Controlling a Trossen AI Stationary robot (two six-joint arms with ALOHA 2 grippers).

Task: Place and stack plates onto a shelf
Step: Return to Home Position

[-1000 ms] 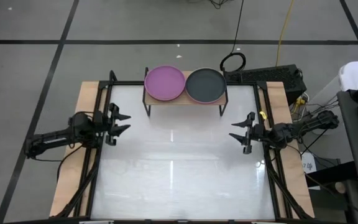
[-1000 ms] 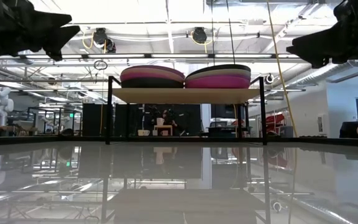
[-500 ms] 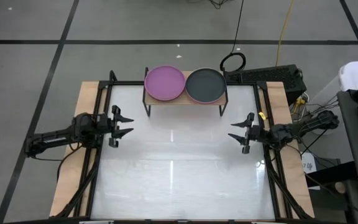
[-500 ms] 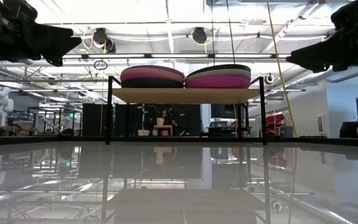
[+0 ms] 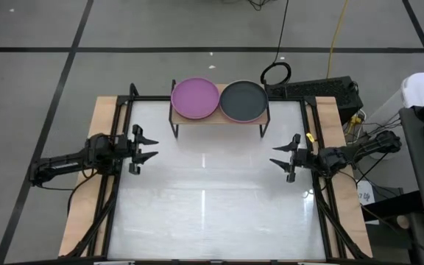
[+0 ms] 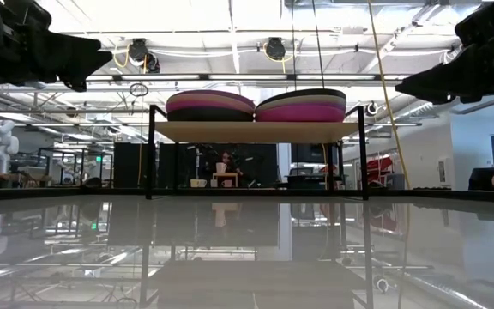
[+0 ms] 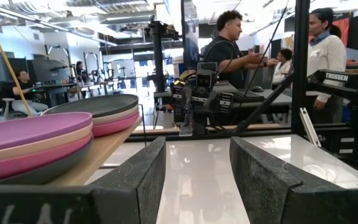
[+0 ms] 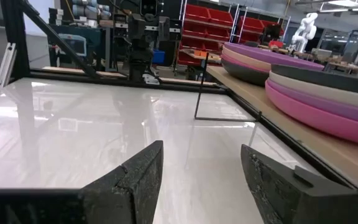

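Note:
The light-wood shelf on thin black legs stands at the table's far edge. Two stacks of plates rest on it: a left stack topped by a purple plate and a right stack topped by a black plate. The low view shows the left stack and the right stack side by side. My left gripper is open and empty at the table's left side. My right gripper is open and empty at the table's right side. Both hover above the tabletop, fingers pointing toward the table's middle.
The white tabletop lies between the two grippers and in front of the shelf. Black frame rails run along the table's left and right sides. People stand in the room beyond the table.
My left gripper has dipped a little. My right gripper has dipped slightly. The plates and shelf have stayed still.

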